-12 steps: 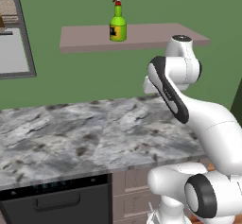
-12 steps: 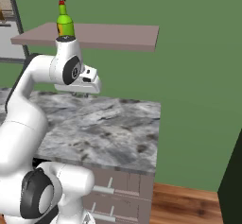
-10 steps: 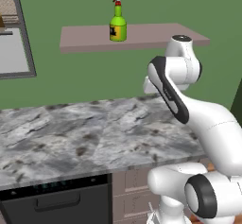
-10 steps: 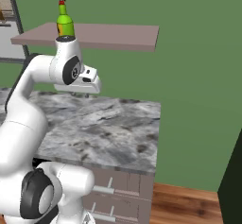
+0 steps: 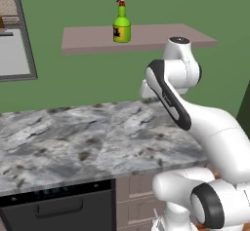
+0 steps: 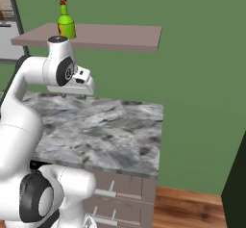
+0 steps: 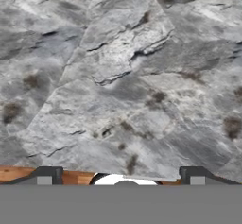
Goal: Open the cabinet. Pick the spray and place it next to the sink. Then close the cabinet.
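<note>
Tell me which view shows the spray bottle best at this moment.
The left base view: the spray stands upright on the shelf, whole, with its yellow-and-black label facing the camera. The right base view shows its neck, red-tipped head and upper body, with the arm's joint covering its base. The hand view looks down on the marble counter.

This is a rendered kitchen. A grey marble-patterned bench runs along a green wall, with a black oven front and its handle built in beneath it. Pale drawers with metal bar handles sit under the bench's end. A brown wall shelf carries a green spray bottle. The floor is wood plank. At the left edge stands a framed window.
</note>
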